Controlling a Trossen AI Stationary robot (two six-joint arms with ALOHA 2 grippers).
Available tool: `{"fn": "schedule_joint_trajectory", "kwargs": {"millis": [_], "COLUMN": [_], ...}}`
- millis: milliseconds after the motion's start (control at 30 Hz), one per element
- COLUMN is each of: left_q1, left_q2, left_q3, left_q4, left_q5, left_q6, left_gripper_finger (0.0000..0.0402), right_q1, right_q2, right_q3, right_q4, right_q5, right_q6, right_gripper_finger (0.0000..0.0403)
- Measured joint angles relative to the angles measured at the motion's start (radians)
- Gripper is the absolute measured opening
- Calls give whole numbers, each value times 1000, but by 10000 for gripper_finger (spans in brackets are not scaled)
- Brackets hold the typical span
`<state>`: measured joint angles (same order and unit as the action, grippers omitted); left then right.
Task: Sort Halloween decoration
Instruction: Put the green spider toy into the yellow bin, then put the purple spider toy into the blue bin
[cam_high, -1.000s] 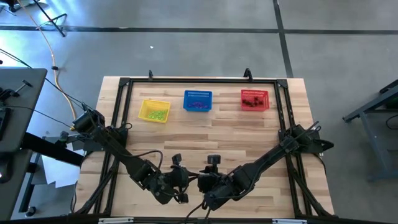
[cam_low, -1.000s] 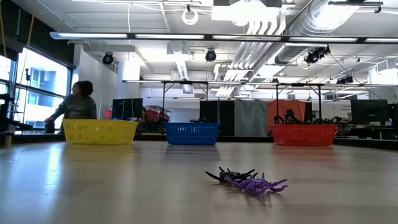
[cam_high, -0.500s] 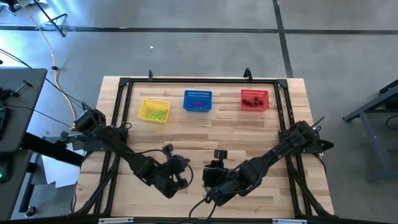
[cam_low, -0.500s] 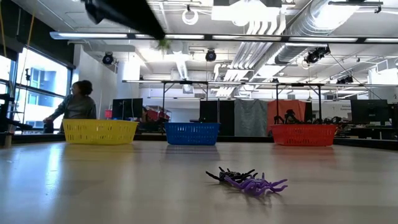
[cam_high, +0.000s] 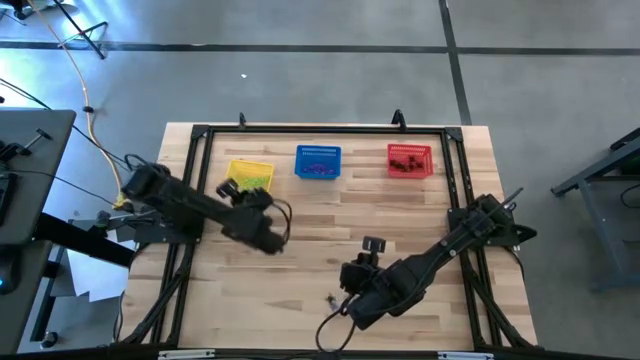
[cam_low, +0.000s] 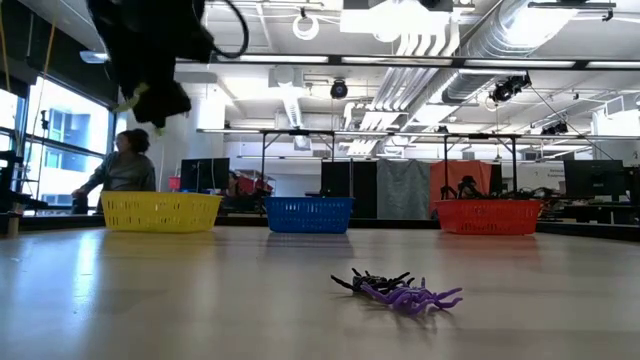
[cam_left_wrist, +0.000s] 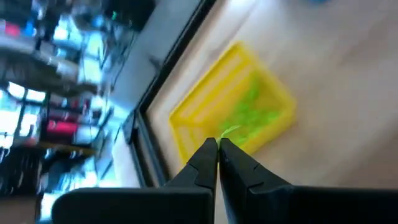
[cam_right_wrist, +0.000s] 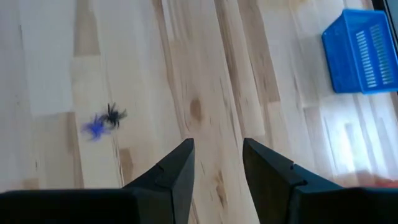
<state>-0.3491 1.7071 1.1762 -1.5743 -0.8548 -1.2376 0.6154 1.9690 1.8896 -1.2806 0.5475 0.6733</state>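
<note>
The left gripper (cam_left_wrist: 217, 146), jaws pinched on what looks like a yellow-green spider (cam_left_wrist: 231, 130), nears the yellow basket (cam_high: 248, 178) for release, while the right gripper (cam_right_wrist: 217, 163) waits with jaws part open.

Yellow basket (cam_high: 248, 177), blue basket (cam_high: 318, 162), red basket (cam_high: 409, 160) — purple spider (cam_low: 412, 297), black spider (cam_low: 370, 281)

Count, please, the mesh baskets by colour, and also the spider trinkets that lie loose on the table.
Yellow basket: 1
Blue basket: 1
Red basket: 1
Purple spider loose on the table: 1
Black spider loose on the table: 1
Total: 3 baskets and 2 loose spiders, 5 things. The spiders inside the baskets are too small to count.
</note>
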Motion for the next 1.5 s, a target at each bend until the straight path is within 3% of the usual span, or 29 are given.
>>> {"fn": "schedule_joint_trajectory", "kwargs": {"millis": [100, 300, 567, 733, 967, 1500], "left_q1": [88, 271, 420, 477, 483, 488], "left_q2": [-78, -332, -571, -603, -601, -601], "left_q3": [-80, -286, -474, -516, -527, -527], "left_q4": [47, 383, 622, 663, 701, 769], "left_q5": [38, 162, 263, 372, 320, 308], "left_q6": [78, 336, 472, 543, 535, 591], "left_gripper_finger": [0, 0, 0, 0, 11, 104], "right_q1": [10, 21, 16, 5, -3, -3], "right_q2": [0, 0, 0, 0, 0, 0], "right_q3": [0, 0, 0, 0, 0, 0], "right_q4": [-33, -66, -66, -66, -69, -69], "right_q5": [-2, -3, -3, -6, -40, -47], "right_q6": [27, 53, 53, 53, 53, 58], "right_gripper_finger": [130, 130, 130, 130, 130, 130]}}
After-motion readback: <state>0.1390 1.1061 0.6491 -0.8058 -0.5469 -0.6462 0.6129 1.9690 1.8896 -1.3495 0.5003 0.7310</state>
